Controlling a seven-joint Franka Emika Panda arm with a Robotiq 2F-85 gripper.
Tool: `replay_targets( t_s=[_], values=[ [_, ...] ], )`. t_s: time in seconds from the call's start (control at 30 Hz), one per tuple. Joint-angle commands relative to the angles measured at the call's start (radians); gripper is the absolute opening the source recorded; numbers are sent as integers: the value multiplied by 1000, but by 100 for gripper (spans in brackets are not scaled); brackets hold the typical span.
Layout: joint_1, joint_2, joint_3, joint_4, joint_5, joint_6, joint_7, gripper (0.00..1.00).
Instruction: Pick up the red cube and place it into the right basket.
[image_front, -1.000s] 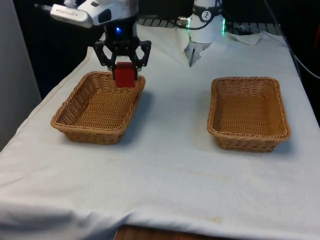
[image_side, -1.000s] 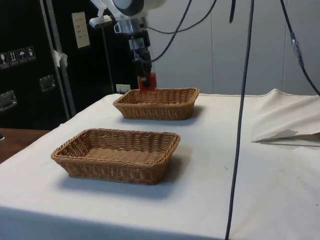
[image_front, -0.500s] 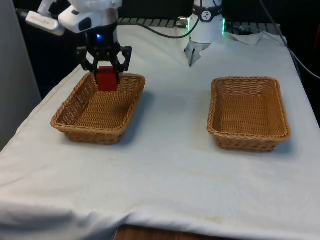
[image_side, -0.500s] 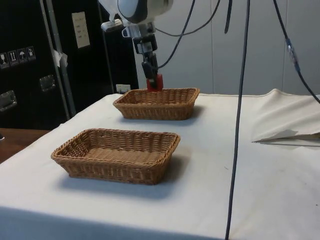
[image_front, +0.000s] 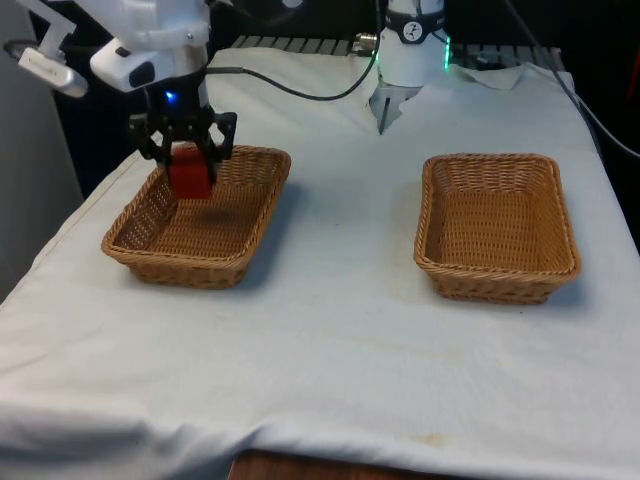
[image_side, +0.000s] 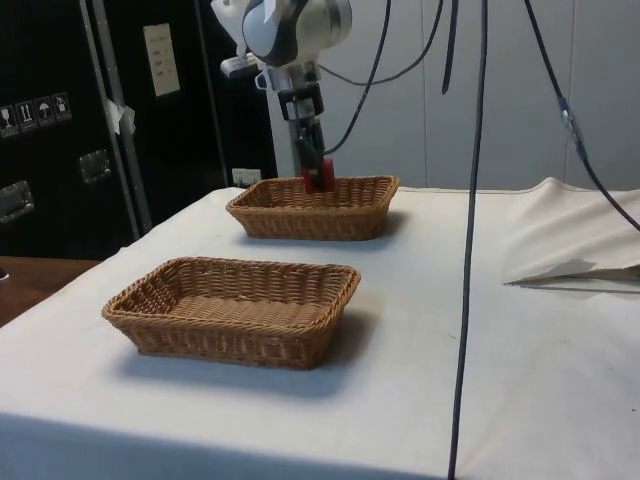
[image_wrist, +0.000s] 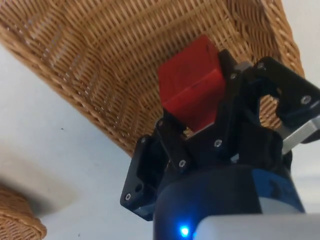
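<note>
The claw is clamped on the red cube, holding it in the air over the far end of the basket on the front view's left, the cube sitting about level with the rim. From the side, the cube hangs just inside the far basket. The other basket sits well apart across the bench, bare inside. I'd judge the drop comes next: the cube lies straight below the claw, with wicker floor beneath it.
</note>
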Motion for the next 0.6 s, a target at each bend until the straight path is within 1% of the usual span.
replay_targets(
  t_s=[0.0, 0.1, 0.13, 0.17, 0.23, 0.4, 0.43, 0.47, 0.5, 0.57],
  values=[
    [-10, 10, 8, 6, 13, 5, -11, 1],
    [-13, 32, 6, 14, 37, 9, -28, 1],
    [-3, 25, -4, 6, 33, 6, -23, 1],
    [-14, 39, 5, 18, 46, 10, -33, 1],
    [-16, 64, 0, 29, 71, 14, -51, 1],
    [-18, 101, -9, 51, 112, 13, -79, 1],
    [-17, 111, -16, 57, 125, 11, -90, 1],
    [-8, 102, -19, 47, 113, 13, -77, 1],
    [-17, 111, -16, 57, 125, 11, -90, 1],
    [-13, 117, -24, 60, 138, 8, -100, 1]
  ],
)
